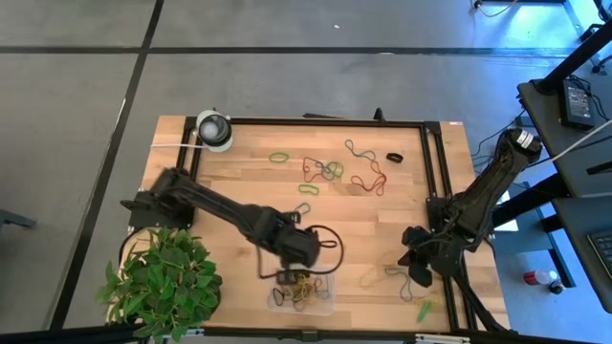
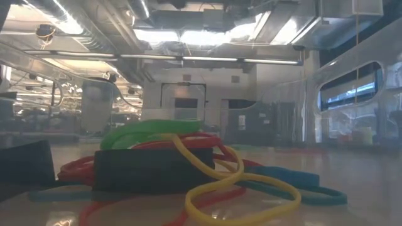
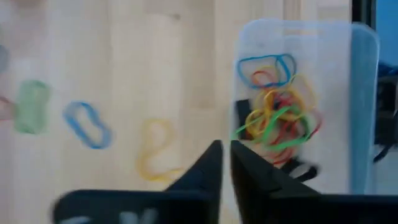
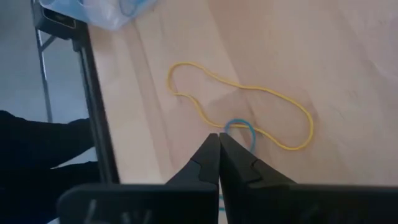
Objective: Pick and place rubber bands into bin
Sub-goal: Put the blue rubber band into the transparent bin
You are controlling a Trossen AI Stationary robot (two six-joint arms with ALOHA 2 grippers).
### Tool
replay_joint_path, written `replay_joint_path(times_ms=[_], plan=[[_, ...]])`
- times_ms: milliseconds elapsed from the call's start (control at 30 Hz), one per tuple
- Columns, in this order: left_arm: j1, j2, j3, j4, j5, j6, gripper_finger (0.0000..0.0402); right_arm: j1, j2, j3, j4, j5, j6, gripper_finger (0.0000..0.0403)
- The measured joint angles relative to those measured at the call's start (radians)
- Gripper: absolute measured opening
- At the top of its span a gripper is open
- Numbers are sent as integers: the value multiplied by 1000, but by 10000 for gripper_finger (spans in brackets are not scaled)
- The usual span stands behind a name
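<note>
Mid-task, sorting partly done. Wooden table (image 1: 249, 182) with plenty of loose rubber bands (image 1: 335, 170) scattered across the far middle: green, red, yellow, one black. More near the right front edge, incl. a green one (image 1: 424, 310) close to the frame. Potted plant (image 1: 163, 282) at front left corner, round white-and-grey object (image 1: 213, 129) at far left corner, both out of play. Bin (image 1: 325, 304) at front centre edge, clear tray, already a tangled pile in it: yellow, green, red, blue per left wrist view (image 3: 280, 112). Left gripper (image 1: 298, 250) stretched across from the left side, just beside/above the bin's far edge; fingers (image 3: 208, 168) pinched nearly together, nothing visibly between them, so likely post-drop or in transit, can't confirm. Right gripper (image 1: 418, 260) low over the right front area; tips closed tight per right wrist view (image 4: 219, 155), still above a small blue band (image 4: 239, 127) overlapping a long yellow loop (image 4: 249, 102). Whether the blue one is actually pinched: no, tips are still above it. Probable step: right-side pick of blue band. Next needs: grasp, lift check for real hold, avoid dragging the yellow loop along, then carry left to the bin without clashing with the left arm moving there. Low view blocked by a band pile up close, no help.
</note>
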Motion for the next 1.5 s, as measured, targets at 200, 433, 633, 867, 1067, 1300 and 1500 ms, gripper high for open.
replay_joint_path(times_ms=[200, 433, 633, 867, 1067, 1300, 1500], plan=[[45, -277, -311, 123, -60, 61, 2, 0, 137, 199, -272, -16, 153, 2], [116, -661, -776, 411, -28, 18, 2, -3, 405, 431, -573, -255, 421, 1], [143, -886, -1004, 509, -8, -25, 2, 0, 552, 450, -516, -379, 658, 27], [144, -991, -1089, 514, 13, -30, 2, 0, 635, 450, -446, -391, 756, 110], [144, -997, -1090, 514, 13, -30, 1, 0, 702, 433, -432, -362, 778, 175], [144, -996, -1091, 514, -25, -23, 1, 0, 723, 331, -257, -330, 838, 176], [144, -996, -1091, 514, -40, -22, 2, -1, 721, 342, -263, -330, 813, 47]])
